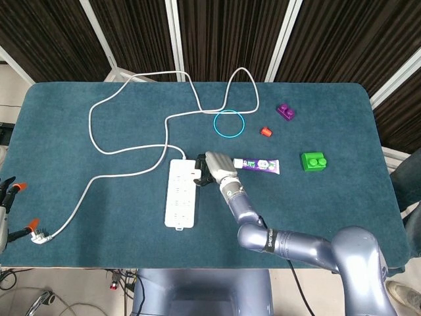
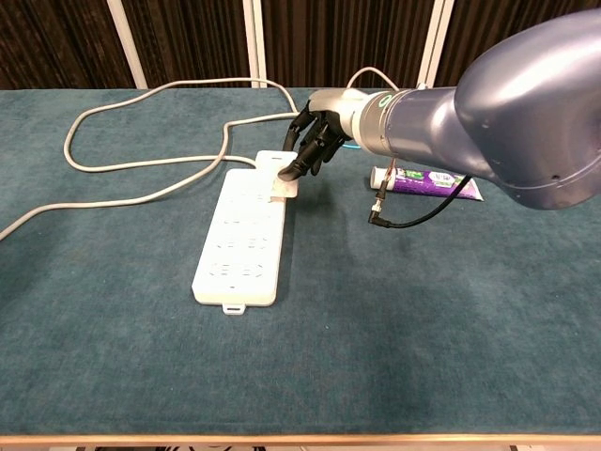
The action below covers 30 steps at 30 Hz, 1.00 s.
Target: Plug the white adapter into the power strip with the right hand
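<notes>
The white power strip [image 1: 181, 195] [image 2: 241, 235] lies lengthwise in the middle of the blue table. The white adapter [image 2: 282, 184] is held just above the strip's far end, by its right edge. My right hand [image 1: 218, 164] [image 2: 319, 139] reaches in from the right, its dark fingers [image 2: 297, 166] curled down and gripping the adapter. The head view hides most of the adapter under that hand. The prongs are not in a socket. Only a sliver of my left hand [image 1: 5, 197] appears at the table's left edge, fingers apart and holding nothing.
The strip's white cable [image 1: 125, 153] loops over the far left of the table and ends in a plug [image 1: 41, 237] near the left front. A toothpaste tube [image 1: 258, 164] lies just right of my hand. A cyan ring [image 1: 229, 124], orange piece [image 1: 266, 131], purple brick [image 1: 285, 111] and green brick [image 1: 314, 160] lie beyond.
</notes>
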Available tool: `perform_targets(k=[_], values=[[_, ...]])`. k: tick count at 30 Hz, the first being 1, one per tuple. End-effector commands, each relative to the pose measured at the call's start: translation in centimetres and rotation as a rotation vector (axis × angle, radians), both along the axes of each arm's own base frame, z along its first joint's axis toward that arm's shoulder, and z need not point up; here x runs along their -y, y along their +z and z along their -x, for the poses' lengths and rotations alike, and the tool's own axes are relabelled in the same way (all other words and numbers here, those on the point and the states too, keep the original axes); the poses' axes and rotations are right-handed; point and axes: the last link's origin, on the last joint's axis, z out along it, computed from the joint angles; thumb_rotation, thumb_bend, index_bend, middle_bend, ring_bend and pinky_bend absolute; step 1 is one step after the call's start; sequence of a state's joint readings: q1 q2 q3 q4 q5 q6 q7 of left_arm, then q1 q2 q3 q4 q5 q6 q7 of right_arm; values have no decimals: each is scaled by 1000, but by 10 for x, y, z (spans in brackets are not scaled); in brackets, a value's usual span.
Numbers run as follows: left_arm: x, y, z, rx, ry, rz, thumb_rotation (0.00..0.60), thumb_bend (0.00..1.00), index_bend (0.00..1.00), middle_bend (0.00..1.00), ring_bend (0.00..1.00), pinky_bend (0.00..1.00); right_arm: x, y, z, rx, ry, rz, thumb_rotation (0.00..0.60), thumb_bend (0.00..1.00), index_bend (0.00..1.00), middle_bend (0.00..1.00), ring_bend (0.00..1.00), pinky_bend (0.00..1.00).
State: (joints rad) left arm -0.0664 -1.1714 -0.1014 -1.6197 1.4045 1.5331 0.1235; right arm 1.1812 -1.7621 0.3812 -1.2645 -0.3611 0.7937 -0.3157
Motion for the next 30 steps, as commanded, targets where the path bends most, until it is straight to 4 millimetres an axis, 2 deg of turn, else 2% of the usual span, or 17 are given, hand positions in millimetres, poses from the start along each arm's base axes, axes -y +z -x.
perform_targets(k=[1,30], values=[[0,0,0,0,0,-1,600,143,240,97,14,126,0,0,0,-2,2,1,600,534,815,613,502,242],[-1,2,2,7,6,-9,600,143,245,97,14,126,2,-10,-1,12,-18,-2,600,534,818,612,502,242]])
